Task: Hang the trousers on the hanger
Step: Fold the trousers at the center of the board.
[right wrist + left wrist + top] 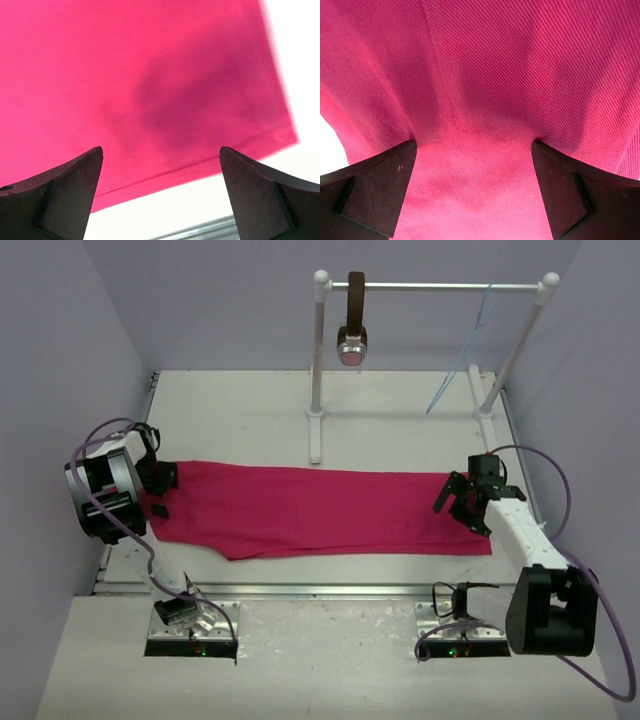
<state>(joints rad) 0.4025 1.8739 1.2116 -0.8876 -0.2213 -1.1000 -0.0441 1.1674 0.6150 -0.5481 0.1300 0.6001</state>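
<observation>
The magenta-pink trousers (320,510) lie flat across the table from left to right. The pale blue hanger (468,352) hangs from the rail at the back right. My left gripper (160,492) is at the left end of the trousers. In the left wrist view it (474,142) is open, its fingertips pressed onto the fabric (480,75), which bulges between them. My right gripper (460,503) is open over the right end. In the right wrist view it (161,148) hovers above the hem edge (150,100), with nothing held.
A white clothes rail (430,286) on two posts stands at the back of the table (240,410). A pair of brown and silver headphones hangs from it left of the hanger. Purple walls close in both sides.
</observation>
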